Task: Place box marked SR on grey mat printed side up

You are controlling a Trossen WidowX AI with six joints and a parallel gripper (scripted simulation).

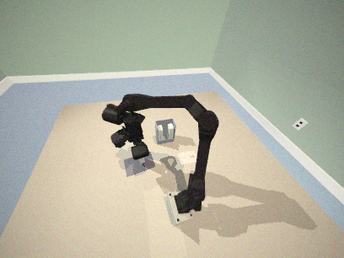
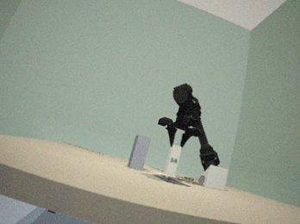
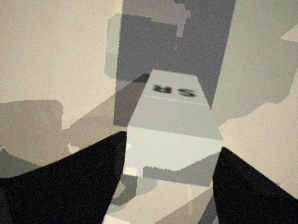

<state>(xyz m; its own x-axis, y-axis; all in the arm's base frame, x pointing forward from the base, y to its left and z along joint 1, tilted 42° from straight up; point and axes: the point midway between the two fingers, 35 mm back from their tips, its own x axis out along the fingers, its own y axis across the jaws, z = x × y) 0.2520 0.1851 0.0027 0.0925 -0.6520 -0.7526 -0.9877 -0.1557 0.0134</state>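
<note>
1. Jaws are clamping on the SR box (image 2: 173, 161) (image 3: 172, 145), one finger on each side.
2. Box is standing roughly upright over the grey mat (image 1: 134, 168) (image 3: 147, 47); can't tell whether its lower end is touching.
3. Print is facing sideways, toward the exterior view, not up; "SR" is showing there.
4. Arm (image 1: 156, 102) (image 2: 201, 131) is arching over the desk (image 1: 84, 194) (image 2: 94, 182) (image 3: 30, 75), reaching down to the box.
5. Bin (image 1: 165, 142) (image 2: 139, 152) is sitting near the mat, two pale boxes (image 1: 160, 132) standing inside.
</note>
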